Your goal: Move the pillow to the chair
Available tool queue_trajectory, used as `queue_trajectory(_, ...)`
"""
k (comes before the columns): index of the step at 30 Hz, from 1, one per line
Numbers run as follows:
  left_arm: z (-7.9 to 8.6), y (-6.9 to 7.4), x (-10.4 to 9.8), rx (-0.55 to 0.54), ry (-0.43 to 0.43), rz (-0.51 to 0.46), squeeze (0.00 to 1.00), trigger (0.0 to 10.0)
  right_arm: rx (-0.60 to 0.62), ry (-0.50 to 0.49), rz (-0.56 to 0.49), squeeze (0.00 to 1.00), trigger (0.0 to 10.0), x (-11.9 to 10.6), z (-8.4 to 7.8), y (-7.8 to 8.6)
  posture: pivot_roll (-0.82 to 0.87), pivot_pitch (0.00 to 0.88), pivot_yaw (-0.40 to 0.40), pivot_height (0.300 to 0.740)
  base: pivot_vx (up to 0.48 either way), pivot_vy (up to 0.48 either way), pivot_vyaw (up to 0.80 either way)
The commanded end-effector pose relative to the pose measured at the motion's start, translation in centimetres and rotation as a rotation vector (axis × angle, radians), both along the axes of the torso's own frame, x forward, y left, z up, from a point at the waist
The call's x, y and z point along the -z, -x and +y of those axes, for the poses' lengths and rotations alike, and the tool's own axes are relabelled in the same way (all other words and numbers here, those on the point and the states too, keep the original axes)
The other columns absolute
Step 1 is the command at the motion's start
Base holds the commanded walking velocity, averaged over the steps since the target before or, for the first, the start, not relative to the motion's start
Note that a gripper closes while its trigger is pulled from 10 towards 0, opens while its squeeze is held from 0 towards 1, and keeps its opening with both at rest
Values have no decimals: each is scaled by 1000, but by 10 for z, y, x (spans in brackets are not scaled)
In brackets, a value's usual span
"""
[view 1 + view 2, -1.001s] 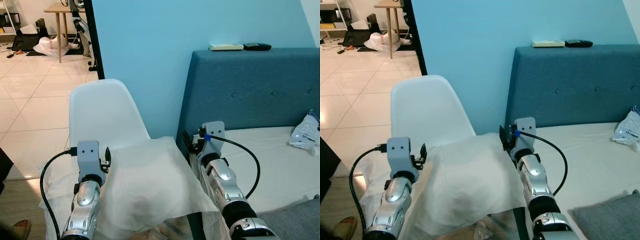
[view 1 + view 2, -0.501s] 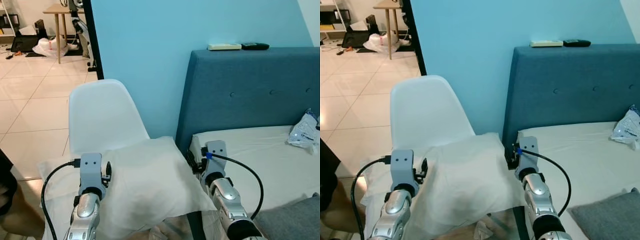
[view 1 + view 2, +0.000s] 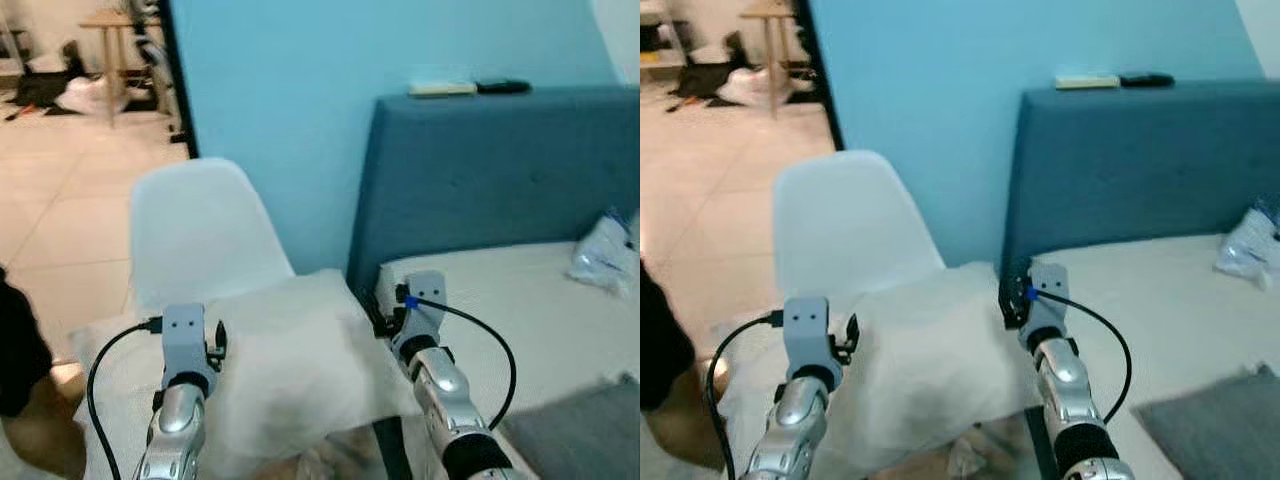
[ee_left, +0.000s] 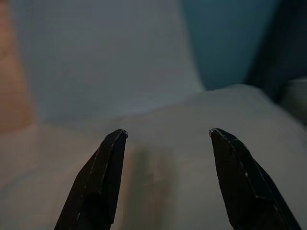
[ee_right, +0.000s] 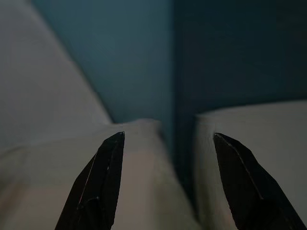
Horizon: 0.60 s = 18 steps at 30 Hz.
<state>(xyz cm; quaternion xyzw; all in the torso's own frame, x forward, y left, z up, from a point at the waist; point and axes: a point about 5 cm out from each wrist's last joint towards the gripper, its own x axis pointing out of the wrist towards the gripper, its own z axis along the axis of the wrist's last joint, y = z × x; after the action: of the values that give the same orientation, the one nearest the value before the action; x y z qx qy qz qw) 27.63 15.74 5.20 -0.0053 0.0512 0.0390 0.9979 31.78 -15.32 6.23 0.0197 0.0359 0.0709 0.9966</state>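
- A person's dark-clothed limb [image 3: 25,385] shows at the near left edge, close beside the chair.
- The left tool [image 4: 165,139] sits at the pillow's left side with its two black fingers spread wide and nothing between them; it looks released, tips just above the white cloth.
- The right tool [image 5: 168,141] hangs at the pillow's right edge, in the gap between chair and bed, fingers likewise spread wide and empty.
- The pillow [image 3: 285,360] lies across the seat of the white chair [image 3: 195,230], its far edge against the backrest. It slumps over the seat's front, so it seems set down there rather than carried; with both tools let go on either side, the move looks about done.
- The bed [image 3: 520,300] stands just right of the chair, with a grey cushion [image 3: 1210,425] at its near corner and a crinkled plastic bag [image 3: 605,250] farther along.
- Farthest, two remotes [image 3: 470,88] rest on the blue headboard [image 3: 500,170] against the blue wall.
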Motion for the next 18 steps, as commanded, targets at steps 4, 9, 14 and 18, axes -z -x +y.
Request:
queue_trajectory(4,-10,-4,-5,43,-6,-20,0,10000,9,1,26,0,10000,3,-3,3,19,8,-25,740,0,0,-800)
queue_trajectory(9,-10,-5,-6,41,-13,-25,0,10000,6,-3,28,0,10000,2,-2,4,16,11,-26,740,0,0,-800)
queue_trajectory(14,-9,-4,-5,34,-10,-22,0,10000,3,-6,29,0,10000,2,-2,4,18,11,-28,740,0,0,-800)
queue_trajectory(18,-7,-2,-3,32,-8,-17,0,10000,3,-4,36,0,10000,3,-2,5,19,12,-30,740,0,0,-800)
